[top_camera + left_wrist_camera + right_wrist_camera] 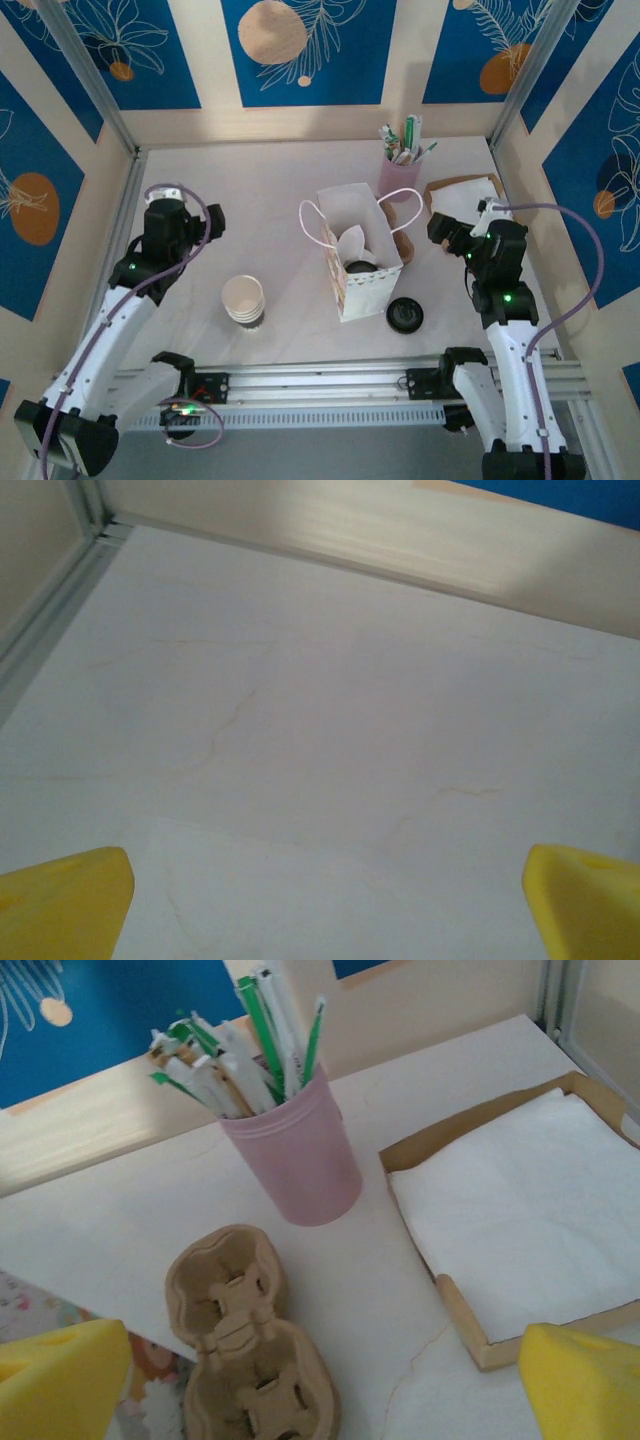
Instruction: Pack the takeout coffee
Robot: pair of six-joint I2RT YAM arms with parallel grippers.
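Here, a black-lidded cream paper cup (360, 266) sits inside the white handled paper bag (368, 292). Left of the bag are stacked cream cups (243, 299), right of it a loose black lid (405, 315). The left gripper (325, 905) and right gripper (325, 1390) flank the bag, jaws spread.

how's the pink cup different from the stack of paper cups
The pink cup is a single cup, full of wrapped straws; the stack of paper cups is several nested cream cups, the top one empty. The pink cup stands beyond the paper bag, the stack to its left. Both stand upright on the table.
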